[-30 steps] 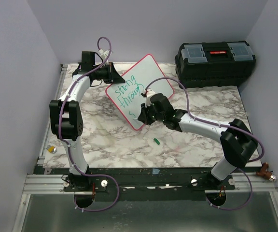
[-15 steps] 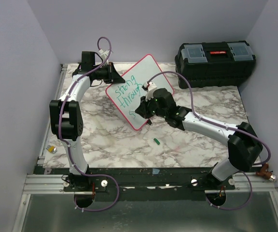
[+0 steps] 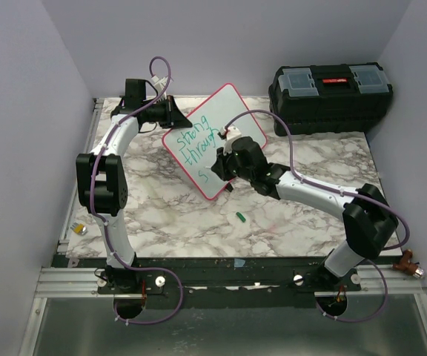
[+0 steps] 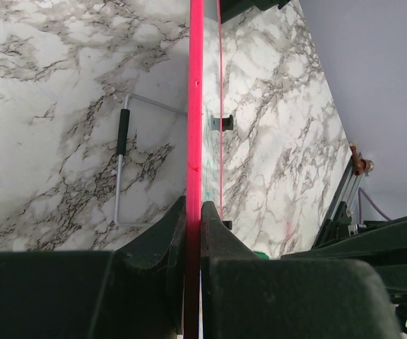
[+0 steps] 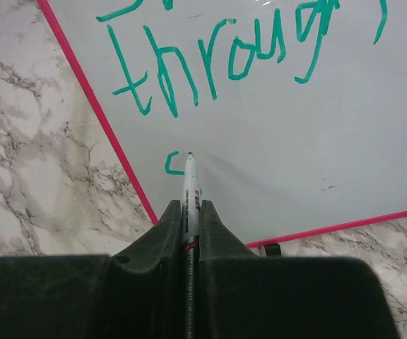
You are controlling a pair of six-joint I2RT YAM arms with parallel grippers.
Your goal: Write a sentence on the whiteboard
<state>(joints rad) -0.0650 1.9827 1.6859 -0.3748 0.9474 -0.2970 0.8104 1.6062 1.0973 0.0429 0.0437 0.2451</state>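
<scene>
The sentence (image 5: 207, 67) loses its top word at the right wrist view's edge. The right arm (image 3: 302, 189) hides part of the whiteboard (image 3: 232, 111).

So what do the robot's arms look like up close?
The left arm and right arm have white tube-shaped parts with chunky black joints. A thin purple cable loops along each one. The left tool and right tool are black, each with two tapering fingers.
</scene>
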